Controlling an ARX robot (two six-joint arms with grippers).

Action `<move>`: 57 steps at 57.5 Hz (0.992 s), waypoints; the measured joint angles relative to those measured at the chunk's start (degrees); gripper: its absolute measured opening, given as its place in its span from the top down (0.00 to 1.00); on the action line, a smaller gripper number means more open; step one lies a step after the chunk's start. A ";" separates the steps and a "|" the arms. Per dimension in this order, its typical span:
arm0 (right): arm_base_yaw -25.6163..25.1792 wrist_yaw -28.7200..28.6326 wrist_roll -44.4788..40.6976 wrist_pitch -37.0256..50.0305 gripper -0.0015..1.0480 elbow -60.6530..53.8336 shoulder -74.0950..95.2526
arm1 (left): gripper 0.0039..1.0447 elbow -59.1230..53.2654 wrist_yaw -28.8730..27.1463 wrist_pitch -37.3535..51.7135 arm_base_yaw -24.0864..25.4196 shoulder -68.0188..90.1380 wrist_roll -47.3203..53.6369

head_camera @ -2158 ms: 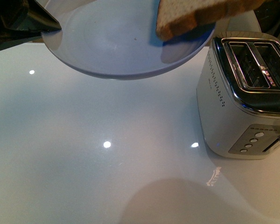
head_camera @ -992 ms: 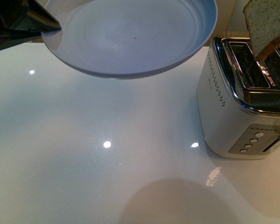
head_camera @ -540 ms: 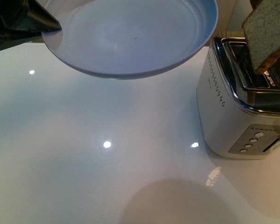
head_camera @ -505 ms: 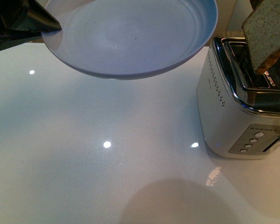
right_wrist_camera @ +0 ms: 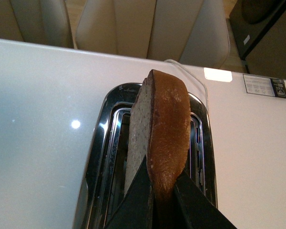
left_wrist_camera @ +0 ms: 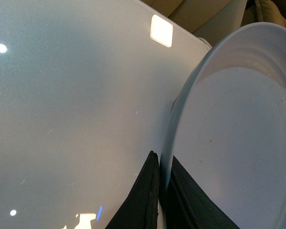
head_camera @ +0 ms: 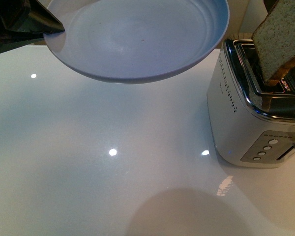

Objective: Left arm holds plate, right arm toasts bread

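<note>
The pale blue plate [head_camera: 137,44] hangs empty above the white table at the upper left, held by its rim. My left gripper [head_camera: 53,27] is shut on the plate's edge; in the left wrist view its black fingers [left_wrist_camera: 145,195] pinch the plate [left_wrist_camera: 238,143] rim. The speckled brown bread [head_camera: 280,42] stands on edge, tilted, just over the toaster [head_camera: 238,123] slots at the right. In the right wrist view my right gripper [right_wrist_camera: 162,202] is shut on the bread [right_wrist_camera: 164,129] crust, directly above the chrome toaster [right_wrist_camera: 97,167] top.
The silver toaster stands at the table's right side, its buttons facing front. The glossy white table [head_camera: 113,167] reflects ceiling lights. Beige chairs [right_wrist_camera: 148,28] and a dark cabinet [right_wrist_camera: 267,33] lie beyond the far edge.
The bread has left the plate, travelled right to the toaster and turned upright over its slots. In the last half second it sank slightly. The plate and left gripper stayed still.
</note>
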 joint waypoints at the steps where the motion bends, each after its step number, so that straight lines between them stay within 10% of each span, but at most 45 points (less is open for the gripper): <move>1: 0.00 0.00 0.00 -0.13 0.97 0.00 0.02 | 0.97 0.00 0.02 0.00 0.00 0.00 0.00; 57: -0.72 -1.95 -0.07 2.32 0.97 0.11 9.79 | 0.97 0.00 0.00 0.00 0.00 0.00 0.00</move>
